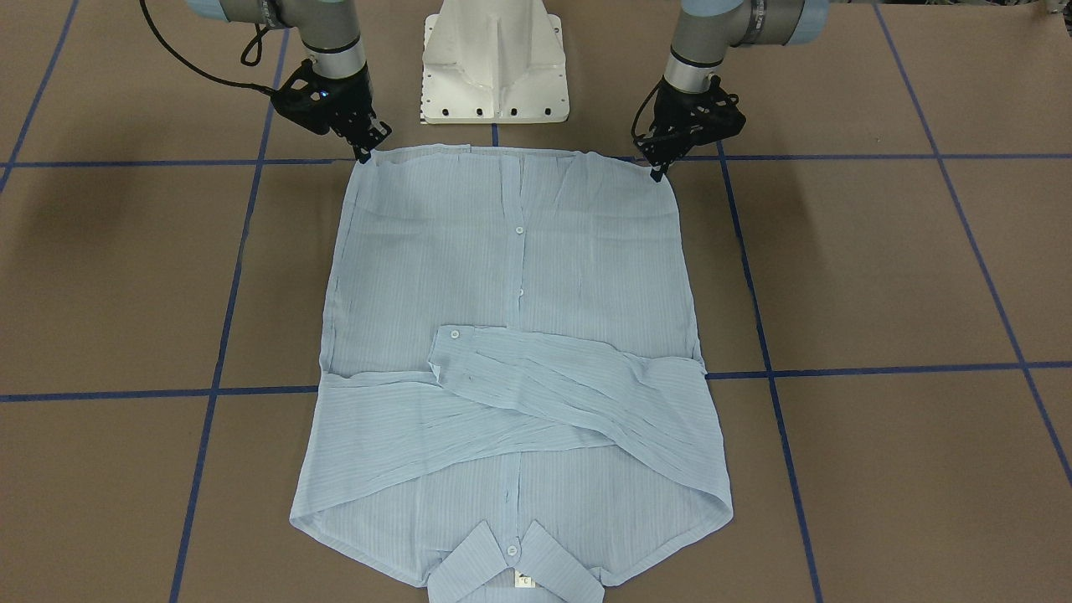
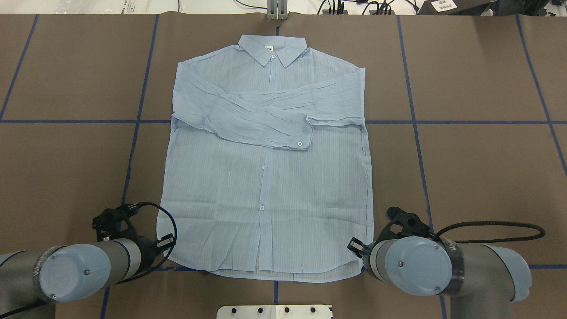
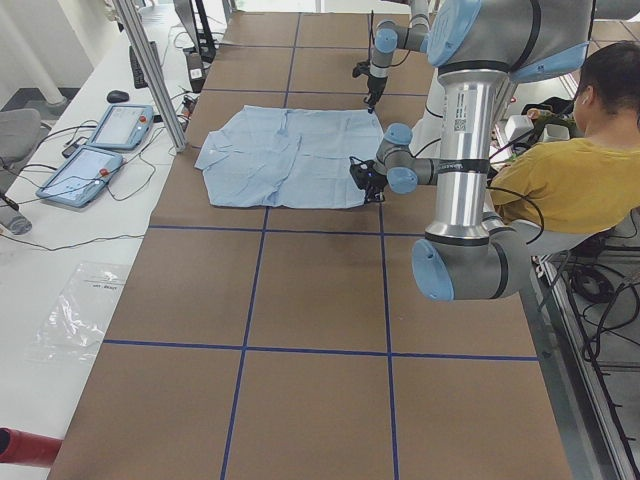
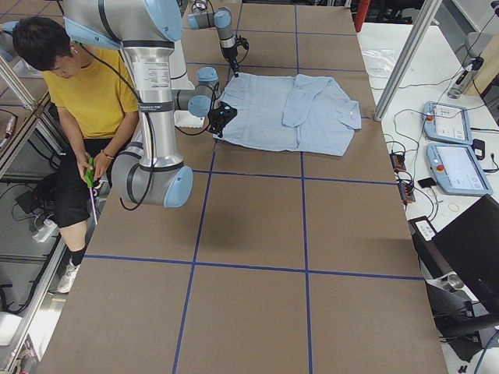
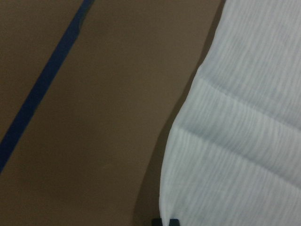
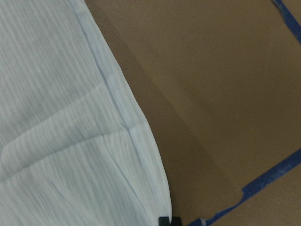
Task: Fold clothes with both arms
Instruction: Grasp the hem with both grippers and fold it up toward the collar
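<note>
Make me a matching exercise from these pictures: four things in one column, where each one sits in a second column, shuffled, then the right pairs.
Column one:
1. collar
2. left gripper
3. right gripper
4. sleeves

Column two:
A. folded crosswise over the chest of the shirt
B. at the hem corner on the robot's right side
C. at the end of the shirt farthest from the robot
D. at the hem corner on the robot's left side

Pairs: 1-C, 2-D, 3-B, 4-A

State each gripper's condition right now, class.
Left gripper: closed on a hem corner of the shirt.
Right gripper: closed on the other hem corner.
</note>
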Controlling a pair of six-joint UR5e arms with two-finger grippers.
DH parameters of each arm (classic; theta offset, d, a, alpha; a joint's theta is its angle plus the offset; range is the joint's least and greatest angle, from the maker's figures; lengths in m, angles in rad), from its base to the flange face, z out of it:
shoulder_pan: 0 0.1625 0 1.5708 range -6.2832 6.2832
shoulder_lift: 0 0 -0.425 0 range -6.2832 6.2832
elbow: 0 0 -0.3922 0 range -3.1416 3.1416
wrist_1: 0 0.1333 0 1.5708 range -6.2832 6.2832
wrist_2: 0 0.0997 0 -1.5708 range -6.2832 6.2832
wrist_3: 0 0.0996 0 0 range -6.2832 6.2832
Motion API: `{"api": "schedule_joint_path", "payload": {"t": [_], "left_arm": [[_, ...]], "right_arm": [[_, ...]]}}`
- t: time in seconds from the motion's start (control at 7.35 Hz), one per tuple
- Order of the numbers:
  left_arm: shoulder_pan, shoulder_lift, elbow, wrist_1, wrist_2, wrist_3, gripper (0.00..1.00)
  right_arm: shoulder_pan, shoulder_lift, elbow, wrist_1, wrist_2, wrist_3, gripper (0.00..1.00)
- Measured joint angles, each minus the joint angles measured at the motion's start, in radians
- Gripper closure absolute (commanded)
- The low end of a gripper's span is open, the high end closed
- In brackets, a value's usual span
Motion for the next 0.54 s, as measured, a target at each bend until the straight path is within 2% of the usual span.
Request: {"api": "schedule_joint_path", "payload": {"t": [0.27,0.54], "left_arm": [[-0.004,0.003,-0.134,0.052,-0.054,-0.031,1.00],[-0.017,0.007,-0.259,0.083,-0.122,-0.153,1.00]], "right_arm": [[0.012,-0.034,0.074,-0.003,-0.005,0.000,1.00],[0.028,-0.114,0.201,-0.004,-0.009,0.000,1.00]]}}
